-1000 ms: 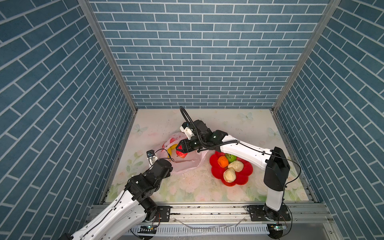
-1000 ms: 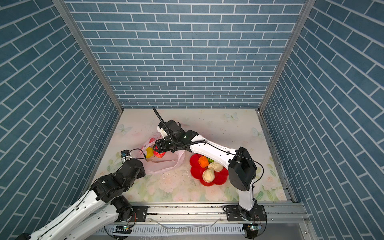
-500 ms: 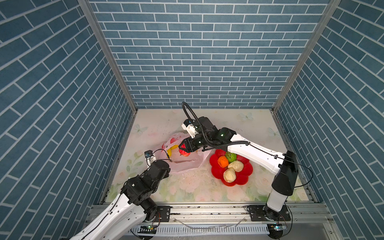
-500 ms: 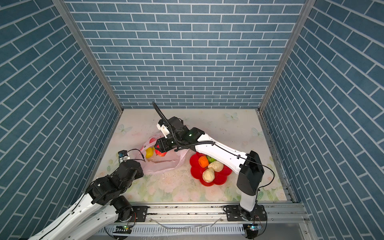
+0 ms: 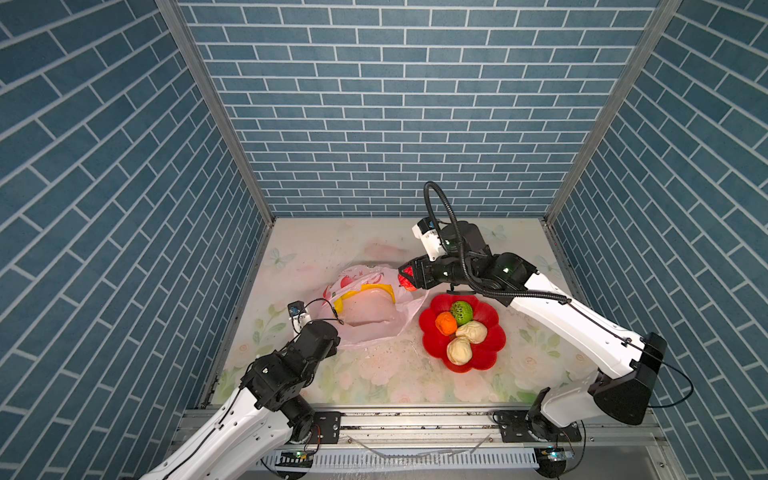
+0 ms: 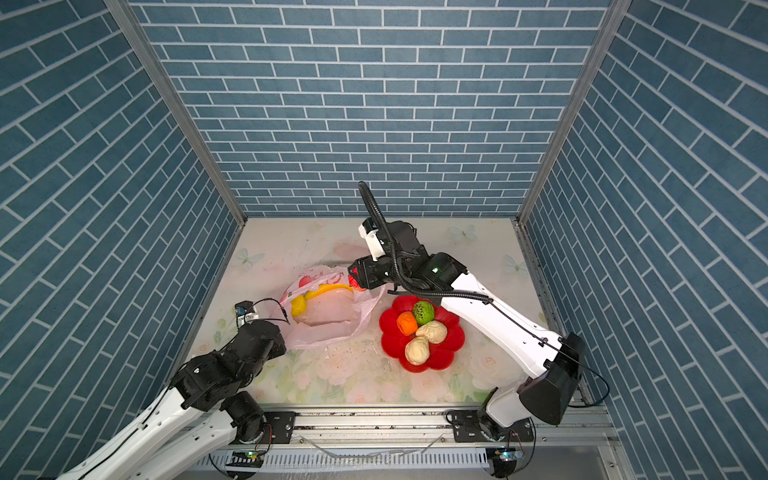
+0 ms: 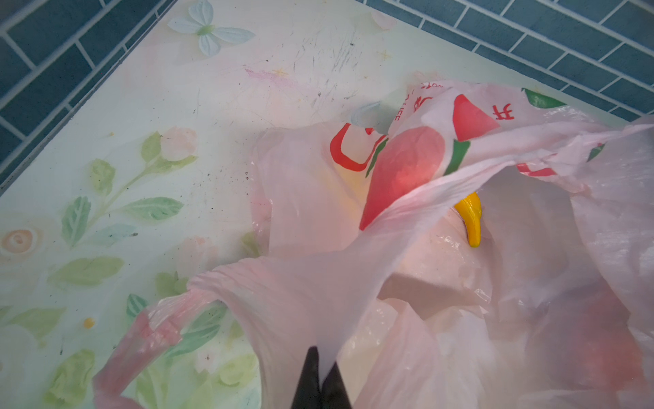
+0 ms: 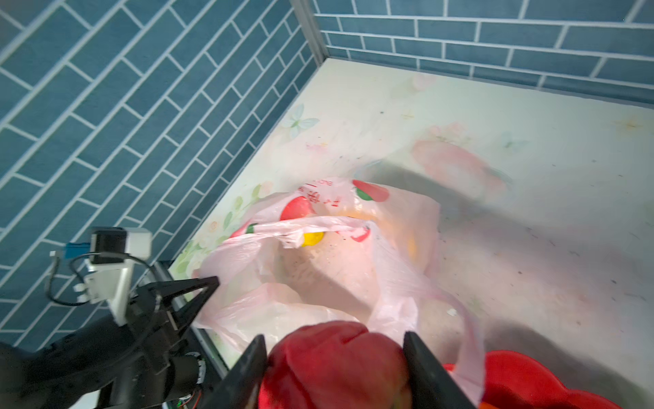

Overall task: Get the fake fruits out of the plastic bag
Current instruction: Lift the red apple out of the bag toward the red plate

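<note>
The pale-pink plastic bag [image 5: 374,320] lies open on the floral table. A yellow banana [image 5: 365,289] and a round yellow fruit [image 8: 312,238] are still inside it. My left gripper [image 7: 320,357] is shut on the bag's near rim [image 7: 311,301] and holds the mouth up. My right gripper [image 8: 333,336] is shut on the wrinkled red fruit [image 8: 336,364], in the air just past the bag's right edge and behind the red dish [image 5: 490,320]. The dish holds a green fruit [image 5: 461,313], an orange one [image 5: 445,323] and two cream lumpy ones [image 5: 471,331].
Blue brick walls close in the table on three sides. The left arm's wrist [image 5: 316,336] sits low at the bag's front-left corner. A metal rail [image 5: 415,419] runs along the table's front edge. One loop handle of the bag [image 8: 463,318] trails towards the dish.
My right gripper has drawn the red fruit out of the bag's mouth and carried it right, towards the dish. The left gripper has kept its hold on the bag's rim.
</note>
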Available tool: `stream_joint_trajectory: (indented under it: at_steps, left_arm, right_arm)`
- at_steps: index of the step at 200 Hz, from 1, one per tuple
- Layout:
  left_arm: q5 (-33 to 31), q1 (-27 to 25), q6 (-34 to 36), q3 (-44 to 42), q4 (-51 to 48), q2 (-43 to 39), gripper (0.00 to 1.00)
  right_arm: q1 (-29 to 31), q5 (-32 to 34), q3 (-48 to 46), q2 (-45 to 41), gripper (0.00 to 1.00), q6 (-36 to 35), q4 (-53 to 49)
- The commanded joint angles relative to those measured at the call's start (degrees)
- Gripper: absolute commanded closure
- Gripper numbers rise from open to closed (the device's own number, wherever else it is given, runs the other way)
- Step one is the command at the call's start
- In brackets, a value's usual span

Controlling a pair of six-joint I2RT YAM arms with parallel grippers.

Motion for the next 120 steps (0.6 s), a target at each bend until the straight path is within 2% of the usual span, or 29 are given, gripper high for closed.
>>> stream_joint_trajectory:
  at_steps: [1,62,120]
  left_arm:
    - [-1.36,-0.14,-0.26,0.89,-1.77,-0.65,1.0]
    - [-1.1,-0.14,-0.06,1.0,-1.78,-1.0,1.0]
    - [-1.07,-0.14,0.32,0.75,-1.27,-0.59,1.0]
  right_arm:
    - [-0.79,6.2,-5.12,-1.34,0.81,-2.03,-2.69]
    - [-1.01,7.12,-18.52,-4.82,0.81,2.71,2.69]
    - [-0.92,8.23,-25.07,-11.64,0.82,4.51,3.63]
